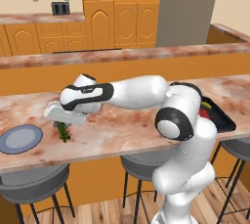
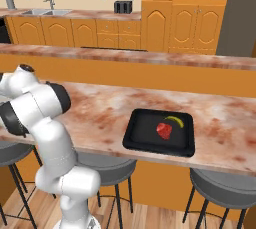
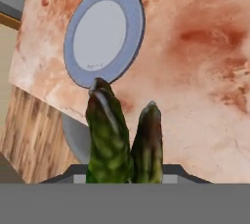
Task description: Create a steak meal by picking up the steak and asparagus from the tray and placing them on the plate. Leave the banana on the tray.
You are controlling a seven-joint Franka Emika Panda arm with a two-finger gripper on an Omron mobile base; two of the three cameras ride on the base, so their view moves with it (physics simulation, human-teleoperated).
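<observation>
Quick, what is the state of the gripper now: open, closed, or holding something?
Gripper: closed on the asparagus, carried above the counter, near the plate.

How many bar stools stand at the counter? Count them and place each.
4, pooling both base views. The right stool stands below the tray, the middle stool beside the arm, the left stool below the plate, and a far-right stool. More may be hidden.

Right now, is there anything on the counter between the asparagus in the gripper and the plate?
Nothing visible. The gripper holds the asparagus above bare counter, and the plate lies just beyond.
</observation>
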